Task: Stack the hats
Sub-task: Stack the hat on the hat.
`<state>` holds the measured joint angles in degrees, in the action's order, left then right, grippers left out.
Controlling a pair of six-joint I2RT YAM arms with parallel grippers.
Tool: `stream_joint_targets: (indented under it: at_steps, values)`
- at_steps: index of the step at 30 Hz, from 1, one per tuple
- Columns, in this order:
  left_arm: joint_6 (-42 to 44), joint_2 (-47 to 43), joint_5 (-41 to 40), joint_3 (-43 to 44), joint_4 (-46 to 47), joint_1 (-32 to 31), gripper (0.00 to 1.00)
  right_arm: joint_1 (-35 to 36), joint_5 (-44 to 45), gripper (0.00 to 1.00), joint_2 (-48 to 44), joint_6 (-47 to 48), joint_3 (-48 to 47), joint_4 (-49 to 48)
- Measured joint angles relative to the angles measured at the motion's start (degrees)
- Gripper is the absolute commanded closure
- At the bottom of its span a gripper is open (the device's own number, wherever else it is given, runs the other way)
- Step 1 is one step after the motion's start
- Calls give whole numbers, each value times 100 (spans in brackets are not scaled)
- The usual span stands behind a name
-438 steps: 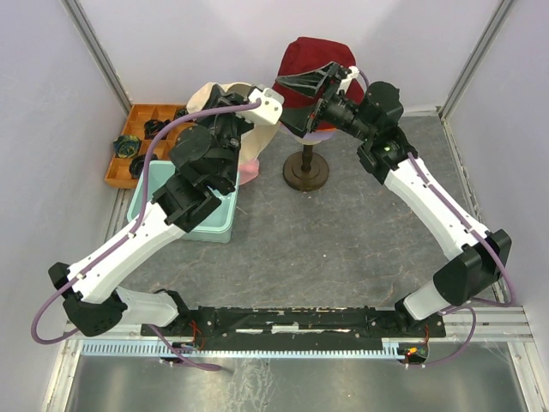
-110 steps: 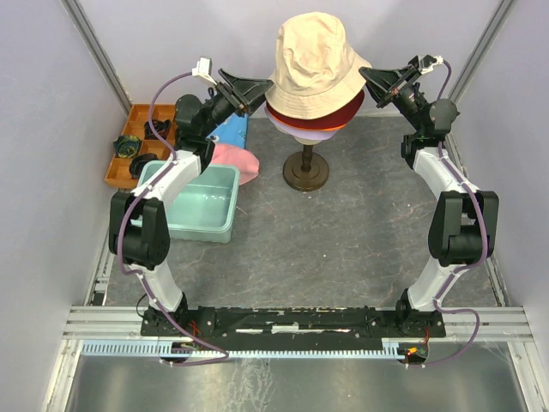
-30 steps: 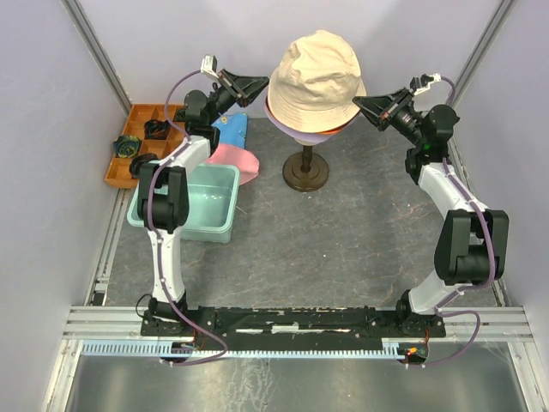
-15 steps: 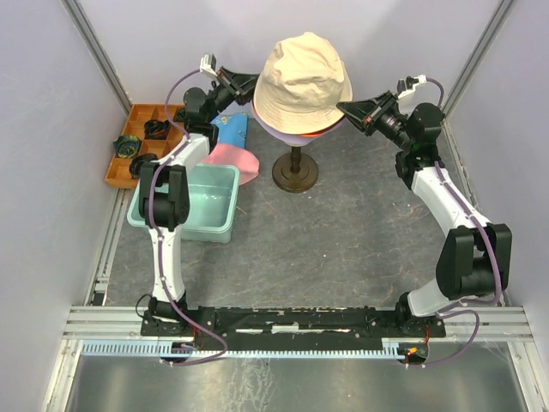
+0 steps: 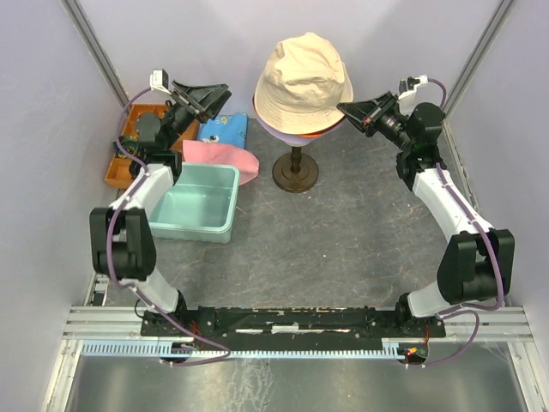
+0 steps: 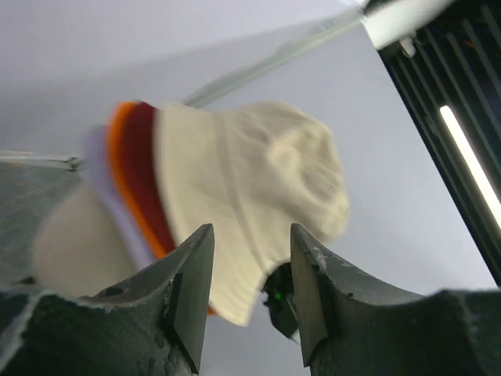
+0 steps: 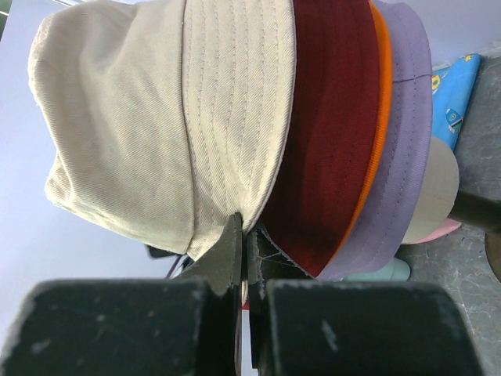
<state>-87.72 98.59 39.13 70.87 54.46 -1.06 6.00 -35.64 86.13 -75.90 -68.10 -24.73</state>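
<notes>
A cream hat tops the stack on the mannequin head, with the brims of a dark red hat, an orange hat and a lavender hat showing under it. My right gripper is shut on the cream hat's brim at its right side. My left gripper hangs open to the left of the stack, apart from it; in the left wrist view the cream hat shows beyond the spread jaws. A pink hat lies on the table by the bin.
A teal bin stands left of the dark round stand base. A blue patterned cloth lies behind the pink hat. An orange tray of small parts sits at the far left wall. Grey walls close in the back.
My left gripper opened, let go of the brim and swung left away from the stack. The hats and stand shifted a little left, with the right gripper still on the brim.
</notes>
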Motion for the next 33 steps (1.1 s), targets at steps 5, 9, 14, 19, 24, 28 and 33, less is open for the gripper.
stream_joint_targets:
  at_steps: [5,9,14,19,24,28,33]
  values:
    - [-129,-1073,-96,-538,251,-542,45,66,173,100,-118,37,52,118]
    - [-125,-1519,-210,-964,20,-970,42,131,326,100,-173,39,61,184]
    - [37,-1967,-337,-1331,-697,-1108,38,153,407,100,-177,33,61,192]
    - [66,-2267,-581,-1722,-935,-1174,36,188,472,100,-177,9,61,177]
    - [205,-2205,-780,-1784,-1088,-1392,36,201,492,100,-177,-37,61,173]
    - [275,-2059,-940,-1781,-1082,-1574,36,214,492,100,-177,-68,61,173]
    - [313,-1812,-1062,-1766,-1117,-1681,36,214,492,100,-177,-83,61,173]
